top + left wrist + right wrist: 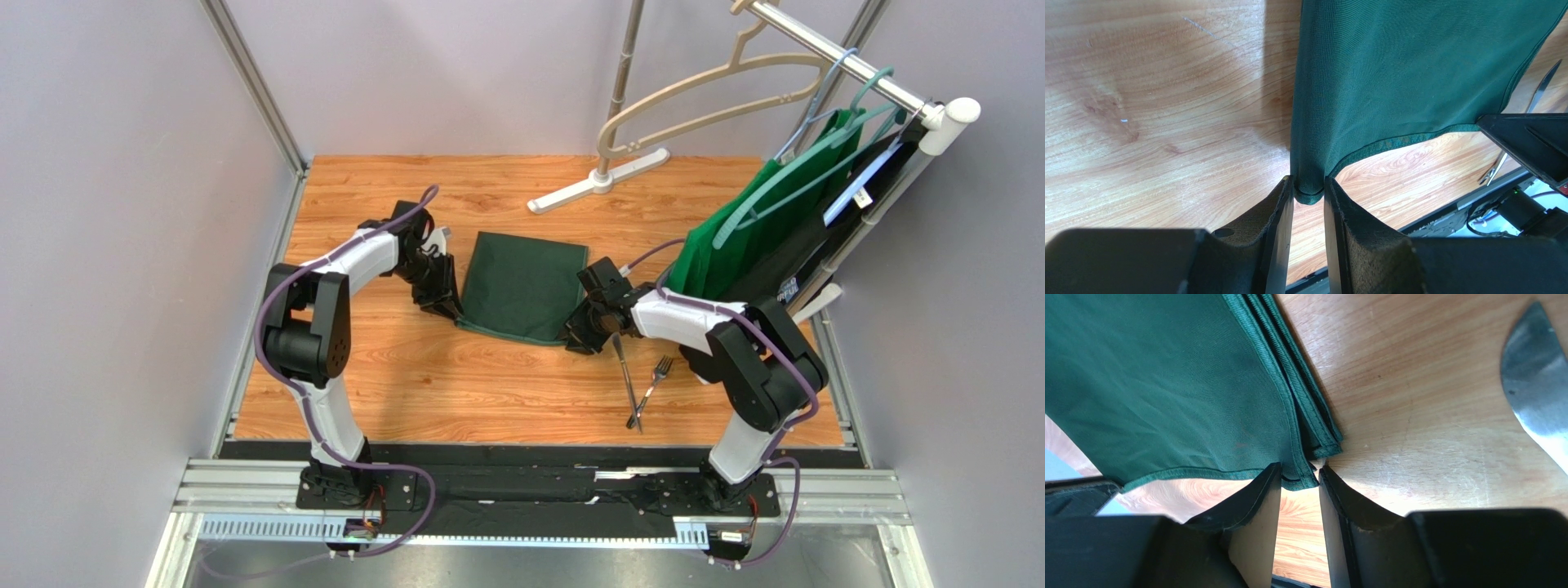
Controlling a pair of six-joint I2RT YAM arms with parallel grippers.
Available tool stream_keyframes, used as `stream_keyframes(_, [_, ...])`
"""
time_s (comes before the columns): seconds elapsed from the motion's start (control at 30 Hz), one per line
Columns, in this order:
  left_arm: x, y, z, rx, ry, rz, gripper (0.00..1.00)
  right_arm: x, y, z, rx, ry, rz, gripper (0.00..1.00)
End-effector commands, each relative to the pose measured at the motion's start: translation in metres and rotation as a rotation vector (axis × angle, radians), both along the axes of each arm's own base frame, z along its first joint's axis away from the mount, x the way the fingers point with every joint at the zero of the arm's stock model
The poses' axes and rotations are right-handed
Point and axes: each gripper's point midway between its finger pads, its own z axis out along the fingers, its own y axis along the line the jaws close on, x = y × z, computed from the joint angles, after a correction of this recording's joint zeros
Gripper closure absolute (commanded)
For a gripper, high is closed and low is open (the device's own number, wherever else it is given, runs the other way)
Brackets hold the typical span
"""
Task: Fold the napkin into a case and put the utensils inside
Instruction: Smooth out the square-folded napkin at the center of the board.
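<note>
Dark green napkin [521, 284] folded into layers, mid worktop [368, 380], near edge lying on the wood. Utensils [640, 380] lie just right of it, fork [656, 374] beside knife [623, 361], apart from the cloth. Light wood worktop, grey walls, clothes rail [859, 67] back right with brighter green garment [761, 227] and beige hanger [687, 104]. Left pincer [1309, 187] narrow, open around napkin's near-left corner. Right pincer [1298, 471] narrow, closing around stacked near-right corner. White tag [865, 196] on a dark garment, unreadable.
</note>
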Motion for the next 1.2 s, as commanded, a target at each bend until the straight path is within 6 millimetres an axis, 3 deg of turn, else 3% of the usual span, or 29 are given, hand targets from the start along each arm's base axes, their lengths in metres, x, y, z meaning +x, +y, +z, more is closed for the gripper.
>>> stream_keyframes(0.0, [0.007,0.000,0.012,-0.017,-0.046,0.013,0.65,-0.003,-0.023,-0.027,-0.134,0.046,-0.114,0.65])
stream_keyframes(0.1, [0.007,0.002,0.012,-0.007,-0.049,0.013,0.63,-0.003,-0.027,-0.035,-0.147,0.055,-0.131,0.69])
stream_keyframes(0.2, [0.006,0.003,0.012,-0.003,-0.052,0.014,0.60,-0.004,-0.024,-0.038,-0.145,0.060,-0.120,0.82])
stream_keyframes(0.3, [0.005,0.003,0.011,-0.003,-0.051,0.014,0.60,-0.006,-0.023,-0.039,-0.144,0.061,-0.106,0.87])
stream_keyframes(0.37, [0.005,0.002,0.009,-0.009,-0.045,0.012,0.62,-0.006,-0.025,-0.036,-0.150,0.051,-0.096,0.95])
stream_keyframes(0.57, [0.005,-0.005,0.010,-0.047,-0.037,0.013,0.58,-0.005,-0.030,-0.021,-0.178,0.010,-0.082,1.00])
stream_keyframes(0.8, [0.003,-0.005,0.008,-0.054,-0.020,0.019,0.70,-0.005,-0.026,-0.011,-0.163,0.005,-0.064,1.00])
stream_keyframes(0.87, [0.003,-0.005,0.011,-0.058,-0.029,0.022,0.82,-0.005,-0.025,-0.007,-0.156,-0.002,-0.059,1.00])
stream_keyframes(1.03, [0.004,-0.011,0.022,-0.093,-0.038,0.027,1.00,-0.001,-0.026,0.014,-0.163,-0.052,-0.012,1.00])
stream_keyframes(1.17, [0.006,-0.018,0.042,-0.141,-0.066,0.036,1.00,0.001,-0.027,0.032,-0.170,-0.098,0.031,1.00])
